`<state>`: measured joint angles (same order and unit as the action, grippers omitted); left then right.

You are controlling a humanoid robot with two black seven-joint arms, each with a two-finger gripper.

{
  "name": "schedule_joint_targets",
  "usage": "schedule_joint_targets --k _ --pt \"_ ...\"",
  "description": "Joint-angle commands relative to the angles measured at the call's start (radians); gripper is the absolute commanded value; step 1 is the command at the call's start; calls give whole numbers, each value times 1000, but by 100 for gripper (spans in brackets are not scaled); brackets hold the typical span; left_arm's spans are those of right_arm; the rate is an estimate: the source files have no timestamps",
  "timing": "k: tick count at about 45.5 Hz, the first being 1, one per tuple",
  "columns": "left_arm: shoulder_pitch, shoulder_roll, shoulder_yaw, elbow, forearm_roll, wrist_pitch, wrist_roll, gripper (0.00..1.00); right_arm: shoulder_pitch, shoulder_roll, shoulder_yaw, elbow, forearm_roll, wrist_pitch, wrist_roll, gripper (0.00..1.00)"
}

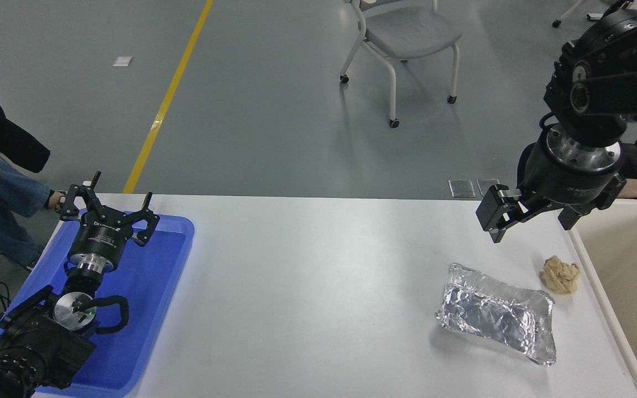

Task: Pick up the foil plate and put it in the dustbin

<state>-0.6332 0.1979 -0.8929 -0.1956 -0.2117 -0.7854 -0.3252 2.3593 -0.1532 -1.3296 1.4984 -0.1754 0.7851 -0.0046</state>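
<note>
The white tabletop (307, 287) fills the lower part of the head view, and everything here is placed against the foil plate (495, 315), which lies flat on it toward the right side, its wrinkled silver surface up and its raised rim dented at the far corner. Just right of the foil plate, past the tabletop's right edge, stands the dustbin (589, 265), a big beige bin with a thick rounded rim; the two are apart, with a strip of bare tabletop between them. Far to the left of the foil plate sits a shallow blue tray (152, 287), at the tabletop's left end. Over that tray, well apart from the foil plate, the left arm is parked with its left tool (109, 209) pointing away from the camera, its fingers spread wide with nothing between them. Above and beyond the foil plate, toward the dustbin's far corner, the right arm comes down from the upper right and its right tool (534, 215) hangs in the air over the tabletop, fingers spread apart, gripping nothing and touching nothing. Between the foil plate and the dustbin's wall, a little farther back, lies a small tan paper ball (560, 275), close to the plate's far right corner but not touching it
</note>
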Motion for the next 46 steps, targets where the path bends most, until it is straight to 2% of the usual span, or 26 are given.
schedule_joint_targets --k 1,28,38,46 --pt "1 0 0 1 0 0 0 100 1 0 0 -1 -1 -4 0 100" --pt "1 0 0 -2 0 0 2 100 -23 3 10 -15 -6 -30 0 100" --pt "1 0 -1 1 0 0 2 100 -61 -118 10 -21 -29 -37 0 100" --pt "0 0 0 -2 0 0 2 100 -143 -238 18 -52 -147 -76 0 100"
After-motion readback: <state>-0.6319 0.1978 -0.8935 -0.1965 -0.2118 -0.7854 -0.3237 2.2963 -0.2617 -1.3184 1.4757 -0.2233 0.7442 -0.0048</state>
